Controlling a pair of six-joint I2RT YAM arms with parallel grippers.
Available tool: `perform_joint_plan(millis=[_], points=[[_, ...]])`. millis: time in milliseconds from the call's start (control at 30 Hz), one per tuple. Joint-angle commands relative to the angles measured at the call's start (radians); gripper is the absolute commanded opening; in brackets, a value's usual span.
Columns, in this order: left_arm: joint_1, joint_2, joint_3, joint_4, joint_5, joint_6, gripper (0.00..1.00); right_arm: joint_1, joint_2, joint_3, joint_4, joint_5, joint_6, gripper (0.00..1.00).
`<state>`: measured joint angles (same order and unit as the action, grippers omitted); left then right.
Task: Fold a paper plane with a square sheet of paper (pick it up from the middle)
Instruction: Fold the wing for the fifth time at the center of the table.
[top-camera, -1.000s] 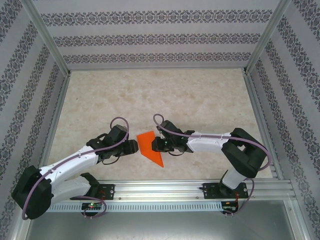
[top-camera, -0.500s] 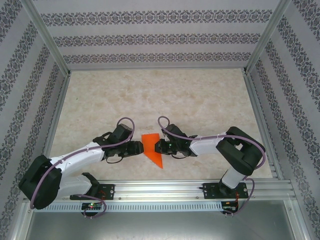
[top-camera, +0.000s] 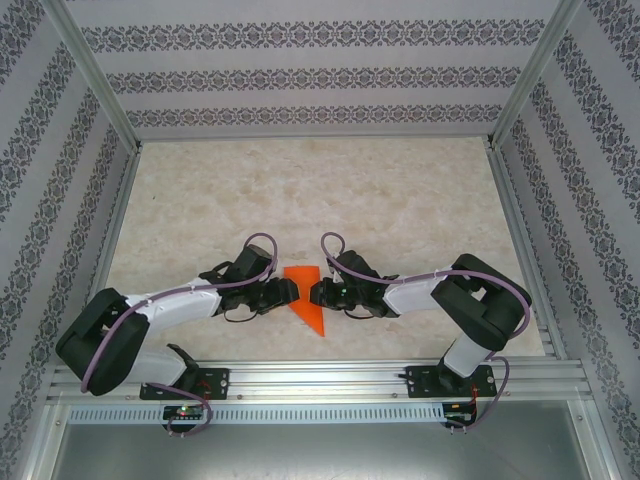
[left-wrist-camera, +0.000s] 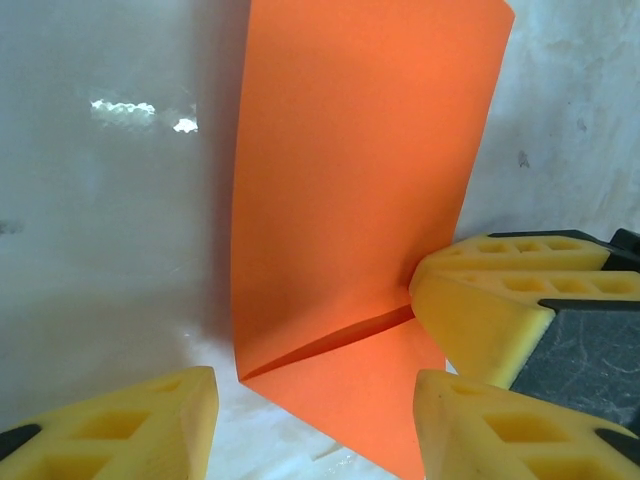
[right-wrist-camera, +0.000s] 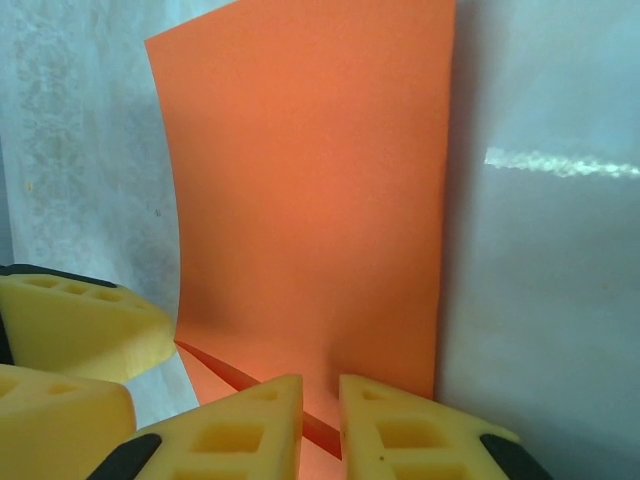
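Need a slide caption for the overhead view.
Left gripper and right gripper flank the part-folded orange paper.

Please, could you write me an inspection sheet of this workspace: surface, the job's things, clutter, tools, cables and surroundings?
Surface: beige marbled table, glossy, no damage seen.
Job's things: orange paper, partly folded, one crease visible, pointed end toward the arm bases.
Clutter: nothing seen.
Tools: left tool open, one finger on each side of the paper's lower part; right tool slightly open over the paper at the crease.
Cables: purple cables loop over each wrist, away from the paper.
Surroundings: patterned walls, metal frame, rail at the near edge.
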<state>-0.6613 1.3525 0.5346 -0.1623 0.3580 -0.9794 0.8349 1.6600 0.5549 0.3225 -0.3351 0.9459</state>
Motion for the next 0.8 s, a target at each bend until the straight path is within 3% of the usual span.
perform_joint_plan(millis=[0,500,767], points=[[0.008,0.027,-0.011,0.072,0.005,-0.038,0.55,-0.011,0.048,-0.026,-0.004,0.042,0.002,0.18],[0.007,0.101,-0.024,0.251,0.069,-0.076,0.4,-0.02,0.086,-0.038,0.039,0.028,0.012,0.19],[0.006,0.093,-0.024,0.302,0.091,-0.085,0.37,-0.028,0.092,-0.038,0.042,0.022,0.009,0.19]])
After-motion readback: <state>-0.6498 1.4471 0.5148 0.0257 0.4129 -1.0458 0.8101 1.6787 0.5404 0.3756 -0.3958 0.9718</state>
